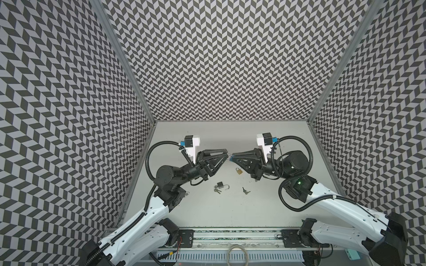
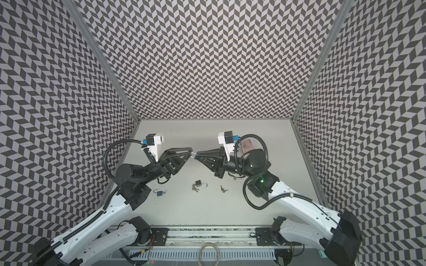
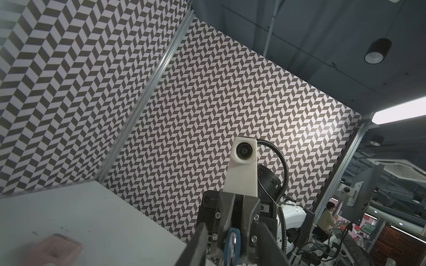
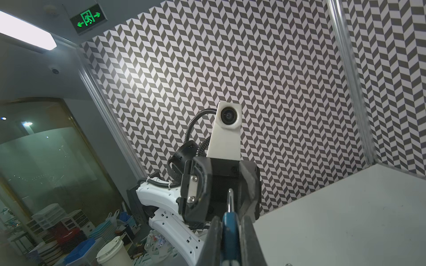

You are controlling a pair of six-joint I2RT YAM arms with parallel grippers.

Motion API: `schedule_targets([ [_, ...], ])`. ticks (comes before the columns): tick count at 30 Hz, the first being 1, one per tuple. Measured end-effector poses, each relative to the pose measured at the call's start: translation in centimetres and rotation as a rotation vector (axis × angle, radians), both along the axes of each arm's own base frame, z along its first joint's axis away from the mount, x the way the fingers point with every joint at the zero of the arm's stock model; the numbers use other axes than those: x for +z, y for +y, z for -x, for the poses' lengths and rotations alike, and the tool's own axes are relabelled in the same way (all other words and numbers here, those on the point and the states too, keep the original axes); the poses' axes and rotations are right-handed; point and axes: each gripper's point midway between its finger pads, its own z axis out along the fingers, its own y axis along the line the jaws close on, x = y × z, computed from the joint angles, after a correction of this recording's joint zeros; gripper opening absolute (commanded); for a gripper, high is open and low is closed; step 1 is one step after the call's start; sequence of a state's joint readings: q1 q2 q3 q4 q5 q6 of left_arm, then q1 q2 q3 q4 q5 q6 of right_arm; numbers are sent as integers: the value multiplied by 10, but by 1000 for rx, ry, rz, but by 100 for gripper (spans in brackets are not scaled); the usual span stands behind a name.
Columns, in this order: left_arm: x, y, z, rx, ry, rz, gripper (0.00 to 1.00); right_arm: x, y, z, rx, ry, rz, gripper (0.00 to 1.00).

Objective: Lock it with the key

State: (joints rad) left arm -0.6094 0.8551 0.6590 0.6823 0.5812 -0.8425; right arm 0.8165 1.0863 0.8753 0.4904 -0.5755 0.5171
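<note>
Right hand clamped on a small blue padlock, held in the air over the counter's middle. Left hand opposite, fingers apart on either side of the silver shackle.

Below: matte pale-grey counter with a few faint marks. Dark padlock, shackle swung open, and small silver keys lie toward the front edge. Brass padlock nearer the middle.

Three walls in black-and-white chevron print, aluminium corner posts.

Blue padlock: seen edge-on, slim body, thin shackle pointing at the left hand.

Blurred, edge-cut pink object
</note>
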Motion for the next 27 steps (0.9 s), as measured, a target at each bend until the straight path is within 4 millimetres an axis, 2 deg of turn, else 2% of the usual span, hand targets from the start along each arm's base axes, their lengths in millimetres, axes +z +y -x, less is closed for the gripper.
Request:
schedule_targets([
  [5,1,4,-21,104,23,-113,59,8,-9,-16,-47,-24,102,0],
  [10,11,1,-26,145,-36,-223,58,19,-26,-30,-76,-57,202,0],
  [13,3,-5,-28,129,-52,-289,59,15,-27,-33,-58,-51,260,0],
  [18,-16,-17,-24,41,-59,-356,59,-7,-23,-26,18,-11,334,0],
  [22,-18,-21,-17,-11,-76,-364,51,-15,-21,-19,67,16,355,0],
  [27,-16,-23,-9,-50,-96,-358,40,-15,-21,-13,99,18,354,0],
])
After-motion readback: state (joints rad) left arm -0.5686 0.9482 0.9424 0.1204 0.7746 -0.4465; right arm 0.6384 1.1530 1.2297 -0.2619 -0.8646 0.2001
